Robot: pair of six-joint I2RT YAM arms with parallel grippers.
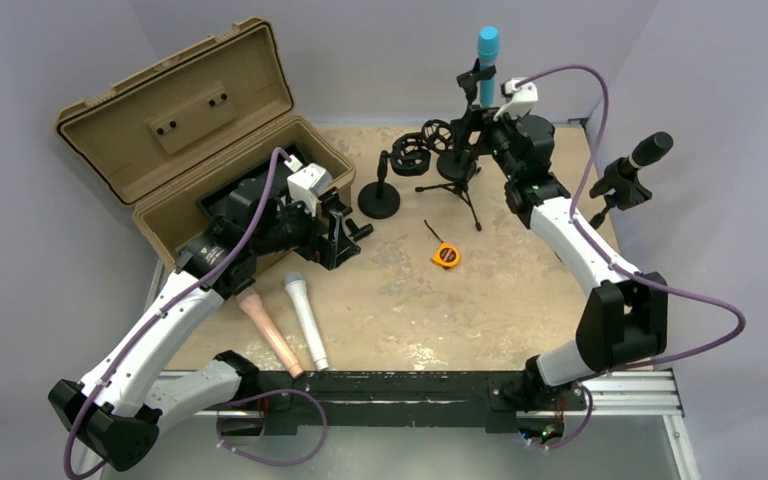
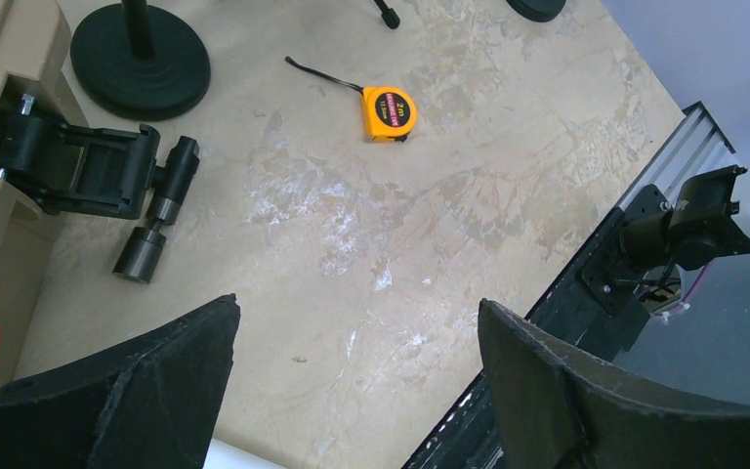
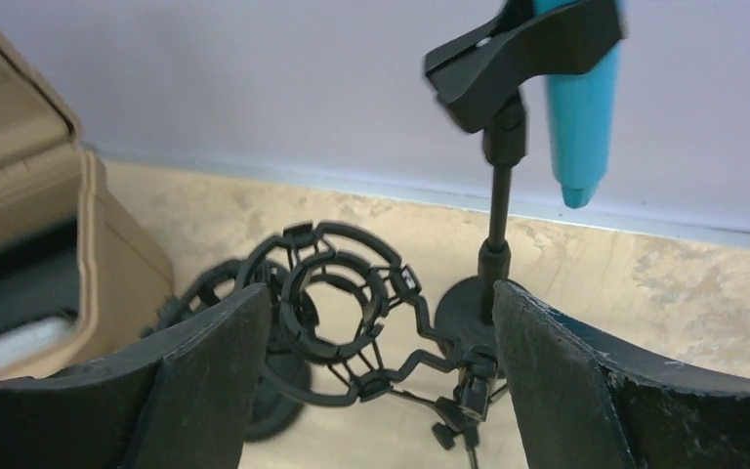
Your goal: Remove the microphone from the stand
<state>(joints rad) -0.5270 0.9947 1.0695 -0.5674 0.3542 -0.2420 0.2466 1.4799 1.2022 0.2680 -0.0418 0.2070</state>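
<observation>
Hovering with fingers spread and empty, the right claw (image 3: 376,293) faces the stand (image 3: 496,225) — the blue mic (image 3: 578,107) sits clipped upright on it, above and a little right of the claw, untouched. Grasp and lift both remain. The left claw (image 2: 356,308) hangs spread too, over the table (image 2: 449,195).

Right wrist view: blue microphone (image 3: 581,127) head cropped.
</observation>
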